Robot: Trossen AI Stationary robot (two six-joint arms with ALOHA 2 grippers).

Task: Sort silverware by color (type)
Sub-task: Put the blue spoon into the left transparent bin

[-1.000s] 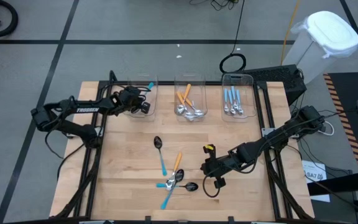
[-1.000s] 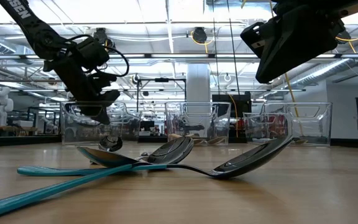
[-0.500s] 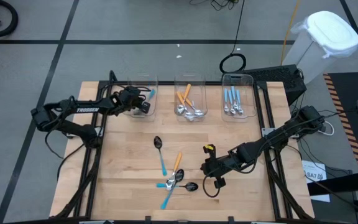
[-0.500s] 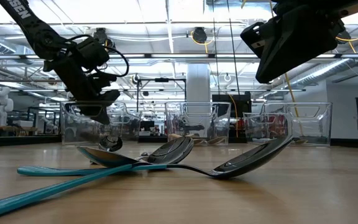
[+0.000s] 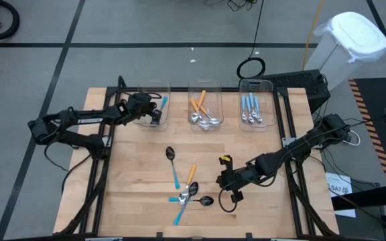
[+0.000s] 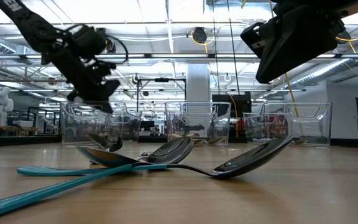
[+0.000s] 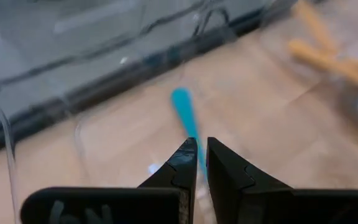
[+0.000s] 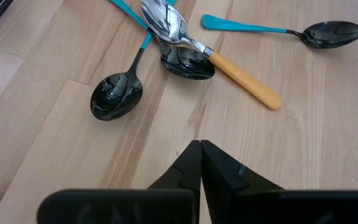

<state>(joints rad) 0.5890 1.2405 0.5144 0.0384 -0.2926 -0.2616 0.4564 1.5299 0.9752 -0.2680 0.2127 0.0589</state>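
Up at the far left of the table, the left gripper [image 5: 154, 115] hangs over the left-hand clear bin [image 5: 154, 89], its fingers [image 7: 182, 163] parted by only a narrow slit with nothing between them. A teal-handled spoon [image 7: 185, 118] lies in that bin just beyond the fingertips, its handle end pointing away from them; whether it touches the fingers cannot be told.

Nearer the front edge and right of the middle, the right gripper [image 8: 200, 148] hovers above bare wood with its fingers pressed together, holding nothing. Just beyond it lies the loose cluster of unsorted spoons: an orange-handled spoon [image 8: 222, 65] with a shiny bowl, lying across a black bowl, a black-bowled spoon [image 8: 117, 93] whose teal handle runs under that crossing, and another teal-handled black spoon [image 8: 291, 30] apart to one side. From above, this cluster sits near the front edge at the middle, with one teal spoon [image 5: 172, 164] standing off toward the table's centre.

Along the far edge, the middle bin [image 5: 205, 86] holds orange-handled spoons [image 5: 198, 104] and the right bin [image 5: 256, 84] holds light-blue-handled spoons [image 5: 250, 105].
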